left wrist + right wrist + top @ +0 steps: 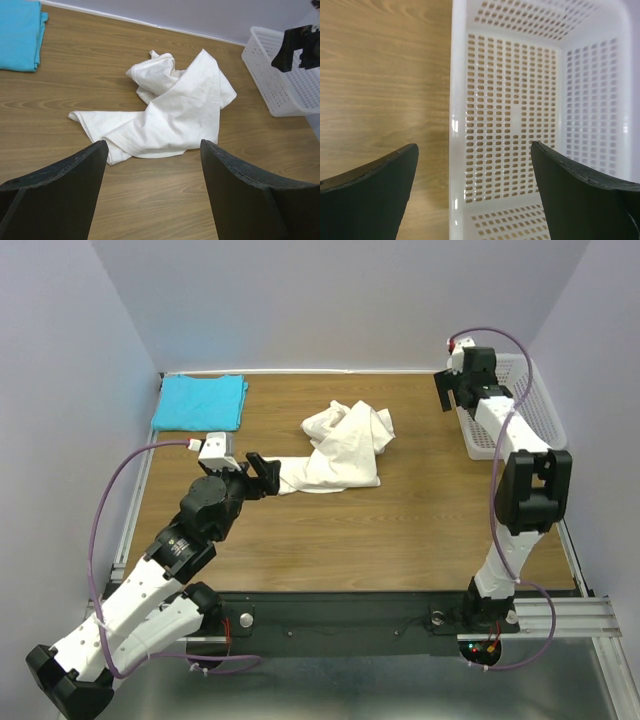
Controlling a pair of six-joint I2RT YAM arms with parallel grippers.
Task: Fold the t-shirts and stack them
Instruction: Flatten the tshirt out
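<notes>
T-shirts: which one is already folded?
The turquoise-blue t-shirt, at the far left corner of the table. It lies flat as a neat rectangle, while the cream-white t-shirt is a crumpled heap near the middle.

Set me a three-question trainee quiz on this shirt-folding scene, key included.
1. True or false: the blue shirt lies folded in the far left corner.
2. The white shirt is: A folded flat; B crumpled in the middle; C stacked on the blue shirt.
3. Which gripper hangs open over the basket rim?
Key: 1 true; 2 B; 3 the right gripper.
</notes>
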